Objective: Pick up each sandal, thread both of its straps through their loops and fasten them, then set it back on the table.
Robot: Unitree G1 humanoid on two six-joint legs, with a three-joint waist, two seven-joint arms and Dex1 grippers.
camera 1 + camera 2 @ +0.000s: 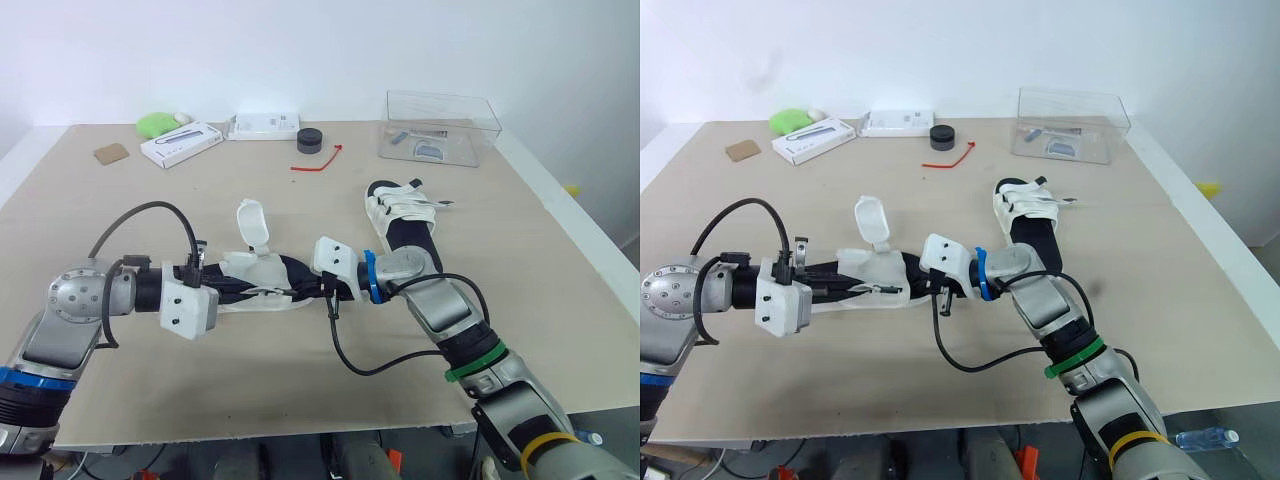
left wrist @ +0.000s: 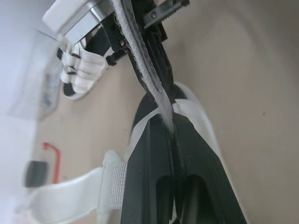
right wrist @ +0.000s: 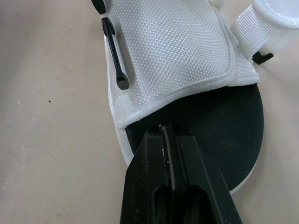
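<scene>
A white fabric sandal with a black footbed (image 1: 262,272) lies near the middle of the pale wooden table (image 1: 560,300), between the two arms. One of its white straps (image 1: 253,222) stands up unfastened from the far side. The left gripper (image 2: 170,123) reaches in from the robot's left, its black fingers pinching a thin white strip of the sandal seen edge-on; which strap it belongs to is hard to tell. The right gripper (image 3: 162,128) comes in from the opposite side, over the black footbed. Its fingers are pressed together and their tips touch the edge of the white woven upper; whether anything thin is caught between them I cannot tell.

A second white sandal (image 1: 400,215) rests flat on the table just beyond the right arm. Along the far edge sit a clear plastic box (image 1: 440,128), a black round puck (image 1: 310,140), a red strip (image 1: 320,160) and two white cartons (image 1: 180,145).
</scene>
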